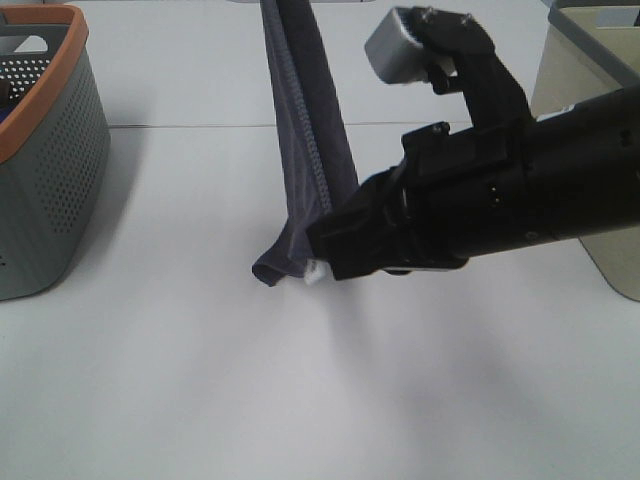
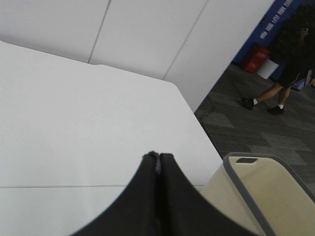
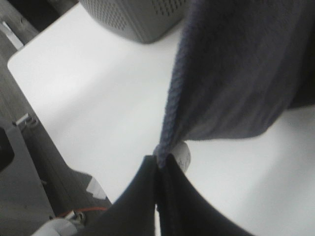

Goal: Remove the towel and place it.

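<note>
The dark navy-grey towel (image 1: 310,130) hangs stretched in a narrow band from the top edge of the exterior view down to mid-table. My right gripper (image 1: 325,260) is shut on its lower corner, beside the small white tag (image 1: 316,274). The right wrist view shows the jaws (image 3: 158,164) pinched on the towel's hem (image 3: 236,73) with the tag (image 3: 183,155) next to them. My left gripper (image 2: 157,157) is out of the exterior view. In the left wrist view its jaws are closed with a thin sliver of bluish cloth between them.
A grey perforated basket with an orange rim (image 1: 50,160) stands at the left and also shows in the right wrist view (image 3: 138,17). A beige basket with a grey rim (image 1: 590,70) stands at the right, and shows in the left wrist view (image 2: 266,196). The table (image 1: 200,380) is white.
</note>
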